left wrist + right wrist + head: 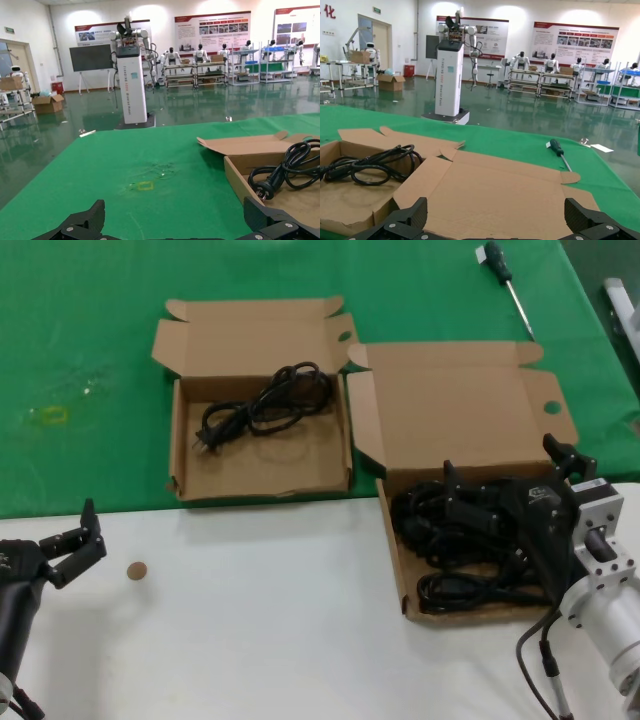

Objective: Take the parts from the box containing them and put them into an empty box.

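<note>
The larger carton (450,410) with the tall lid stands at the right and holds several black coiled cables (440,530). My right gripper (505,468) is open just above those cables and holds nothing; the right wrist view shows its jaws (497,220) wide apart in front of the lid panel (510,190). The smaller shallow carton (250,335) at the left holds one coiled cable (270,400), which also shows in the left wrist view (290,167) and in the right wrist view (370,165). My left gripper (85,540) is open and empty over the white table at the lower left.
A screwdriver (505,275) lies on the green cloth (90,340) at the far right. A small brown disc (137,571) lies on the white table near my left gripper. A faint yellow mark (50,415) is on the cloth at the left.
</note>
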### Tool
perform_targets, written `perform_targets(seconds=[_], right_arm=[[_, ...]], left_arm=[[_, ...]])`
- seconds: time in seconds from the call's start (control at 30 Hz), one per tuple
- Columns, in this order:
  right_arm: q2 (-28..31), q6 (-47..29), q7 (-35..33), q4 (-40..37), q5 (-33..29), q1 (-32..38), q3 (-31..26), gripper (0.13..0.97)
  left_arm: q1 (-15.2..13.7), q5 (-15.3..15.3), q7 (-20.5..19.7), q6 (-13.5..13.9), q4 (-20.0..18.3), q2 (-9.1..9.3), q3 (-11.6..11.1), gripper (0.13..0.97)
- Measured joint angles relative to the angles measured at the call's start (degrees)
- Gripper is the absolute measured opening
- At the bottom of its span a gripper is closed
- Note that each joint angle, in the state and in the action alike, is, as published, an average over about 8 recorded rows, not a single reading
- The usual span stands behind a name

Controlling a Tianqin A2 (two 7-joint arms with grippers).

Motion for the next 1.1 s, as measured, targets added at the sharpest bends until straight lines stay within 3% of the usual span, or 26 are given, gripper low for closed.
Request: perform_targets(seconds=[1.1], right_arm=[[0.00,0.00,0.00,0.00,0.00,0.00,0.00,0.966]], left_arm=[[0.00,0.00,0.00,0.00,0.00,0.00,0.00,0.966]])
